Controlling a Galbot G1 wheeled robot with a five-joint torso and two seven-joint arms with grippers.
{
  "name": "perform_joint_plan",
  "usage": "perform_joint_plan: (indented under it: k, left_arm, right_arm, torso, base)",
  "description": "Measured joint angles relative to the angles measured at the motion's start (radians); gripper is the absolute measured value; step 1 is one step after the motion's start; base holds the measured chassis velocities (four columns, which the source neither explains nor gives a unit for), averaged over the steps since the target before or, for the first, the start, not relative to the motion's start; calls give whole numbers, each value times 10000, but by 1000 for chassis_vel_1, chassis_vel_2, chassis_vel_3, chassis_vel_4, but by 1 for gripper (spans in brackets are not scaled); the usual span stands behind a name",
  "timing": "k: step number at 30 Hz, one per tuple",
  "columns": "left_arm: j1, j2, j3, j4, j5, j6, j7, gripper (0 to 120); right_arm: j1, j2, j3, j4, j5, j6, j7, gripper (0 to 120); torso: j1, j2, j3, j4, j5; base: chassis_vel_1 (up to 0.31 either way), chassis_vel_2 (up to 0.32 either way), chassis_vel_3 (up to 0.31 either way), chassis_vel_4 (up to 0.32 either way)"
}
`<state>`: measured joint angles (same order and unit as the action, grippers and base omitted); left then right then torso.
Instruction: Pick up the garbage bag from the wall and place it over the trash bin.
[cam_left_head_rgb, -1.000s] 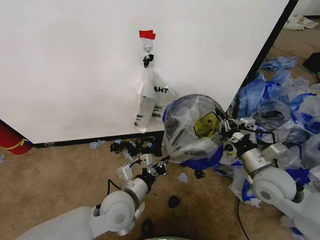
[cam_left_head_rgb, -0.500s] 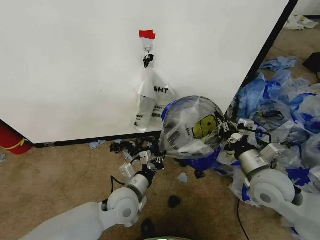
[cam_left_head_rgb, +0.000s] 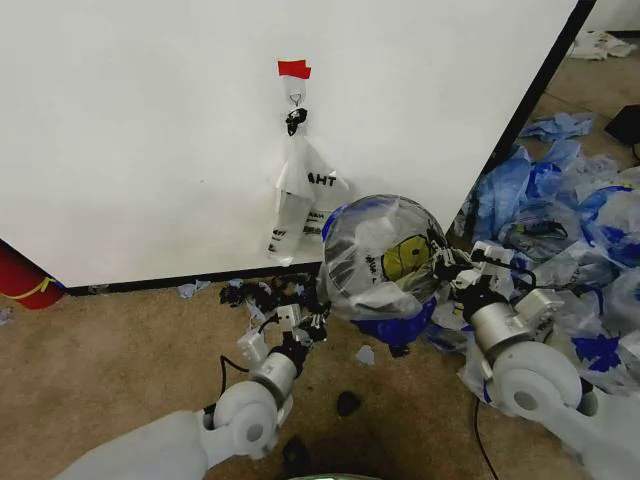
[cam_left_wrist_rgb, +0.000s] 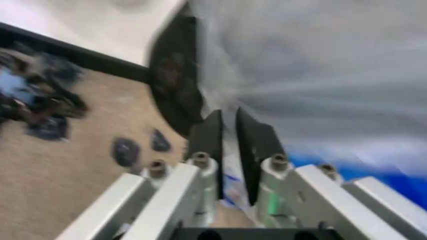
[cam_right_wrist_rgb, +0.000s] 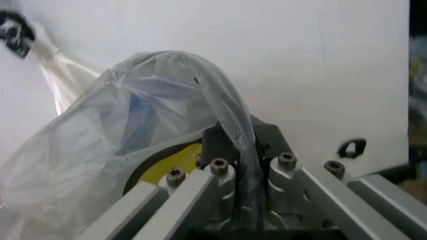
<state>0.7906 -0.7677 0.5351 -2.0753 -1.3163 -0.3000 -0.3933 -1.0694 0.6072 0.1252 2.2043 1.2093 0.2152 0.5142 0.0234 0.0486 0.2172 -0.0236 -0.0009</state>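
The garbage bag (cam_left_head_rgb: 385, 262) ballooned between the two claws, low in front of the wall (cam_left_head_rgb: 150, 140), with the left claw (cam_left_head_rgb: 312, 325) at its 8 o'clock edge and the right claw (cam_left_head_rgb: 447, 266) at its 3 o'clock edge. In the left wrist view the left claw (cam_left_wrist_rgb: 228, 145) stood nearly clenched, its two dark fingers (cam_left_wrist_rgb: 208, 140) parting and letting go of a thin fold of the bag's film (cam_left_wrist_rgb: 320, 75) right beside the trash bin (cam_left_wrist_rgb: 175, 80), whose black rim curved just past the fingertips. In the right wrist view the right claw (cam_right_wrist_rgb: 235, 150) was clenched on a gathered strand of the garbage bag (cam_right_wrist_rgb: 133, 150) that ran down between its fingers, with the yellow face patch just beside them.

One yellow smiley face looked out through the film near the right claw in the head view, with blue patches at the bag's top and underside; the black lettering beside the face was too creased to read.

A second, narrower white bag (cam_left_head_rgb: 300, 195) hung from the metal hook (cam_left_head_rgb: 296, 98) at the garbage bag's 11 o'clock, under one piece of red tape (cam_left_head_rgb: 294, 68). Its black print showed the letters "AHT". A red cylinder (cam_left_head_rgb: 22, 275) stood at the wall's foot at 9 o'clock, and a heap of blue and clear bags (cam_left_head_rgb: 570, 220) lay on the floor at 3 o'clock.
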Motion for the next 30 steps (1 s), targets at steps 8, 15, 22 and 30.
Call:
perform_joint_plan:
  k: [8, 15, 22, 30]
  left_arm:
    - [896, 205, -592, -428, -105, -156, 539, 41]
    - [1288, -239, -906, -131, -84, -337, 649, 72]
    - [1341, -563, -1083, -32, -212, -397, 633, 95]
    - [1370, -522, -1078, 33, -267, -392, 616, 100]
  right_arm:
    - [-23, 1011, 401, 19, 389, -12, 346, 0]
    - [-130, 2032, 701, 0, 710, -117, 548, 0]
    - [-376, 2250, 783, 14, 594, -147, 526, 0]
    - [-463, 2240, 775, -18, 308, -147, 424, 0]
  torso:
    - [0, 0, 0, 1, -3]
    - [0, 0, 0, 1, -3]
    - [0, 0, 0, -1, -2]
    - [0, 0, 0, 0, -2]
  base:
    - [0, 0, 0, 0]
    - [0, 0, 0, 0]
    - [0, 0, 0, 0]
    - [0, 0, 0, 0]
